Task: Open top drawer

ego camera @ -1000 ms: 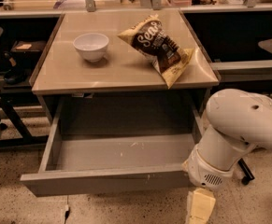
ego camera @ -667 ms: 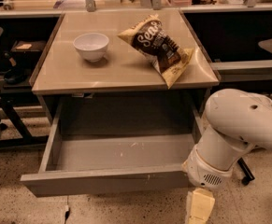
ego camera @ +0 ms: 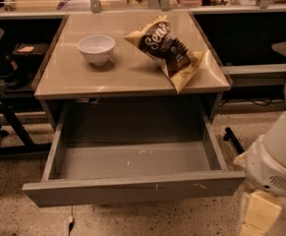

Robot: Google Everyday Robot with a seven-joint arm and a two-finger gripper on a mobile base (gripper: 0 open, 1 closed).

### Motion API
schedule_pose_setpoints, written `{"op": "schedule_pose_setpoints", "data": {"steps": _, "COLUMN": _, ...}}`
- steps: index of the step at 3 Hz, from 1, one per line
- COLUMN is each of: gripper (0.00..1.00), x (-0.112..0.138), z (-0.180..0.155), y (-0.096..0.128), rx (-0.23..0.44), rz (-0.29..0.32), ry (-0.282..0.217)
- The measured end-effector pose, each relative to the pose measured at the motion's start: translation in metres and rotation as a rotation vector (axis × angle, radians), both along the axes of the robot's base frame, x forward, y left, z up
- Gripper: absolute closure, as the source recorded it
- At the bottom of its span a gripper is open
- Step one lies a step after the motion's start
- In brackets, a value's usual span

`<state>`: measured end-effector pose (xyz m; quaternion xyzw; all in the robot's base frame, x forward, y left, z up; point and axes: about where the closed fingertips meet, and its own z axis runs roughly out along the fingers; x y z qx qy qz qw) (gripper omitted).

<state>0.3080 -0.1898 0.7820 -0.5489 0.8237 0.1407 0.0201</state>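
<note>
The top drawer (ego camera: 108, 191) of the grey cabinet stands pulled far out toward me. Its grey inside (ego camera: 132, 161) is bare, with a few pale specks. Its front has pale scratches right of centre. My gripper (ego camera: 254, 219) is the cream part at the bottom right corner of the camera view, below the white arm (ego camera: 280, 151). It hangs just right of the drawer front's right end, and I cannot tell whether it touches it.
On the cabinet top (ego camera: 83, 77) stand a white bowl (ego camera: 96, 48) and a brown chip bag (ego camera: 167, 48) that reaches the front edge right of centre. A black chair base (ego camera: 5, 112) is at the left. Shelving runs along the back.
My arm has moved to the right, away from the drawer's right side. The drawer stays open as before.
</note>
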Motion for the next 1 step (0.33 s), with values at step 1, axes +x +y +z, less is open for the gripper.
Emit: {"op": "schedule_pose_setpoints", "data": {"steps": 1, "gripper": 0.0, "x": -0.0282, "z": 0.0692, "y": -0.0516, "rx": -0.143, "rz": -0.163, "ry": -0.063}}
